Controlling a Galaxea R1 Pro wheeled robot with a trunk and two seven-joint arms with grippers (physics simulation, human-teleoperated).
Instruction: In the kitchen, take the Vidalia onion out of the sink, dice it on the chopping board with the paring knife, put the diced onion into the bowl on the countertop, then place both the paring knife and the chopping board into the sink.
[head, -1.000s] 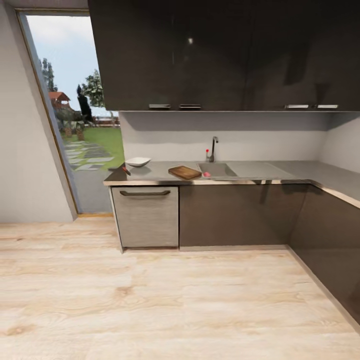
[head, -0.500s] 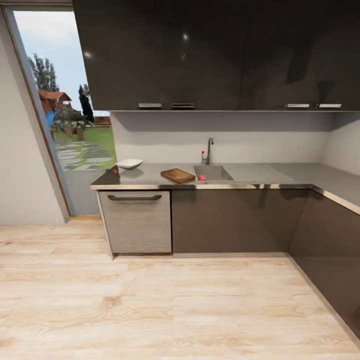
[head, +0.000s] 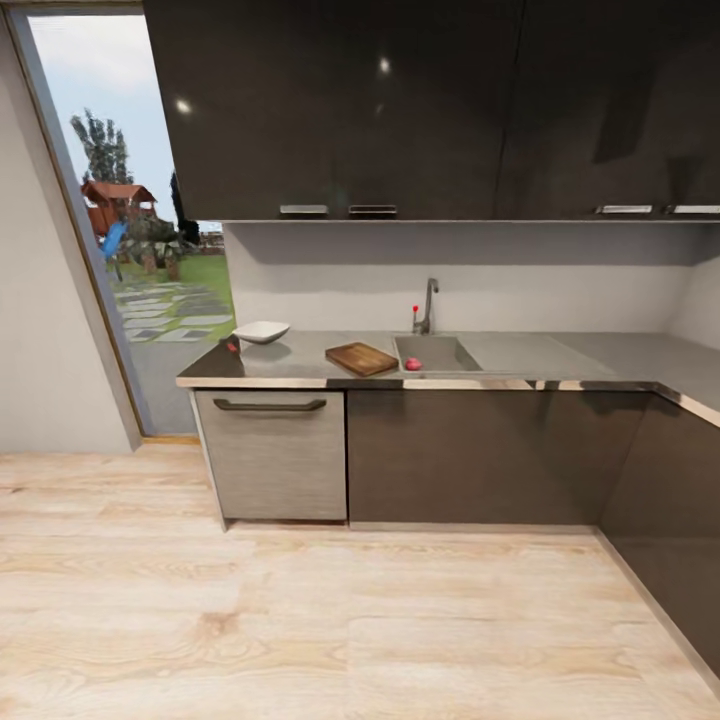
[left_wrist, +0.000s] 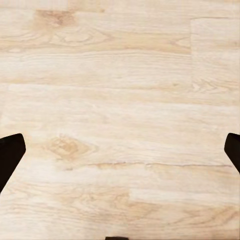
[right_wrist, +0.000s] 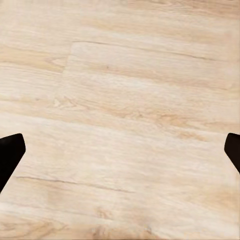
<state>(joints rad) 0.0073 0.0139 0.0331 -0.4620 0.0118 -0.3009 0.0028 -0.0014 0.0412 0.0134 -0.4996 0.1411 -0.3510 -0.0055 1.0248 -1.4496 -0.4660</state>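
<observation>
Approach stage, nothing handled yet. Head view has shifted since a second ago: camera travel, the things themselves unmoved.
- Vidalia onion (head: 413, 364): in sink (head: 440, 353), front corner.
- Chopping board (head: 361, 358), bowl (head: 261, 331), paring knife (head: 232, 347): on worktop (head: 300, 362), all far ahead of both grippers.
- Left gripper (left_wrist: 120, 150), right gripper (right_wrist: 120, 150): released, fingers spread, over pale wood floor (head: 300, 620).
</observation>
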